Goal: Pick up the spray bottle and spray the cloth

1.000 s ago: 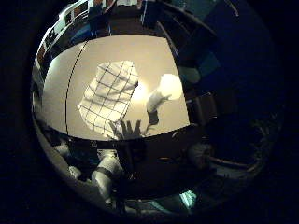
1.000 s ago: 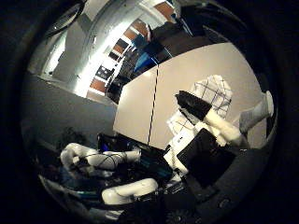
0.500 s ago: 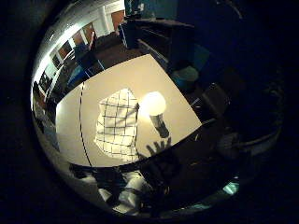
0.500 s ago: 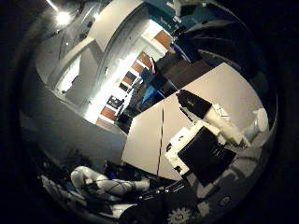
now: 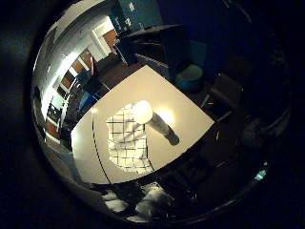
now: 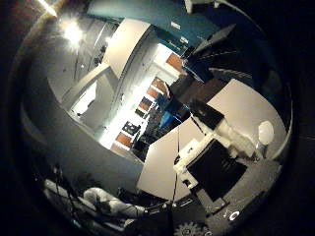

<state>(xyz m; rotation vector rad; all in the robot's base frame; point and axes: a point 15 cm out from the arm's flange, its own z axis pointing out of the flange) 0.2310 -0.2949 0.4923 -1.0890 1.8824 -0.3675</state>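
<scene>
A white spray bottle point(image 5: 144, 113) stands upright on a pale table point(image 5: 188, 119), a short way from a white cloth with a dark grid pattern point(image 5: 125, 145) that lies flat beside it. The bottle's body shows grey against the bare tabletop. Both lie well below the palm and look small. Parts of my right hand point(image 6: 216, 157) show in the thumb side view as black and white fingers reaching out over the table, relaxed and holding nothing. The bottle's round top point(image 6: 266, 132) shows just past them.
A teal stool point(image 5: 190, 76) and dark shelving point(image 5: 152, 43) stand beyond the table's far corner. A seam point(image 5: 97, 152) divides the tabletop beside the cloth. White arm parts point(image 5: 150, 206) sit below the table's near edge. Chairs and desks fill the bright room behind.
The whole picture has shifted: the camera has risen and tilted, so table, cloth and bottle look smaller. The hand's shadow at the table edge is gone. Bottle and cloth have not moved.
</scene>
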